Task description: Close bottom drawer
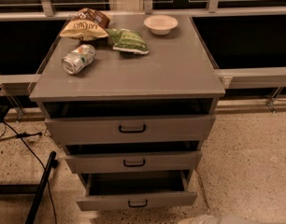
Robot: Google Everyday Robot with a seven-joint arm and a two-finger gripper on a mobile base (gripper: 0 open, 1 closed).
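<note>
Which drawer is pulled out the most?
The bottom drawer, the lowest one: it sticks out farther than the middle drawer and top drawer. The gripper peeks in at the picture's bottom edge.

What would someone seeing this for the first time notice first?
The grey cabinet stands with all three drawers ajar, the bottom drawer pulled out furthest, its dark inside showing. On top, toward the back, lie a can, a brown chip bag, a green bag and a bowl. A pale shape, likely the claw, peeks in at the bottom edge, right of that drawer.
</note>
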